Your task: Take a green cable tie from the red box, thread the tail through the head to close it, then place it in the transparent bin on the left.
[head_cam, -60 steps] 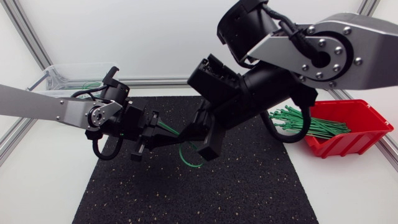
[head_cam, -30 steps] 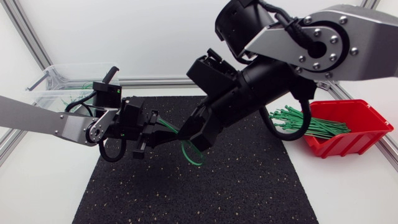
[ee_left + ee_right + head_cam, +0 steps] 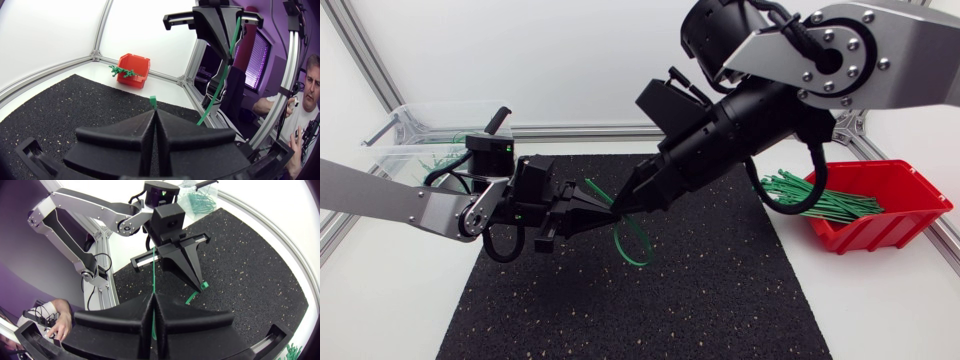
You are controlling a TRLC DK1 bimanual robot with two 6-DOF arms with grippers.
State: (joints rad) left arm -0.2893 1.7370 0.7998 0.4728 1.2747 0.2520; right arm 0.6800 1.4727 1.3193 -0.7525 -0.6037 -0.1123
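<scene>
Here, a black speckled mat (image 3: 620,320) lies on the middle of the white worktop (image 3: 380,300). Above the mat's centre hangs a green cable tie (image 3: 640,260), bent into a loop that droops below the two grippers. The left gripper (image 3: 603,200), on the arm from the worktop's left edge, has its fingers pressed together on one end of the tie. In its wrist view a short green tip pokes out between them. The right gripper (image 3: 625,203), angled down from the right, sits tip to tip with it, very close. Its fingers are likewise clamped narrow on the tie's thin strip, which in the right wrist view runs straight out from between them toward the left gripper. Farther back, by the right edge, sits the red box (image 3: 880,215), with a bundle of green ties (image 3: 810,195) spilling over its left rim. At the far left corner stands the transparent bin (image 3: 410,135), with a few more green ties (image 3: 442,160) lying in it.
</scene>
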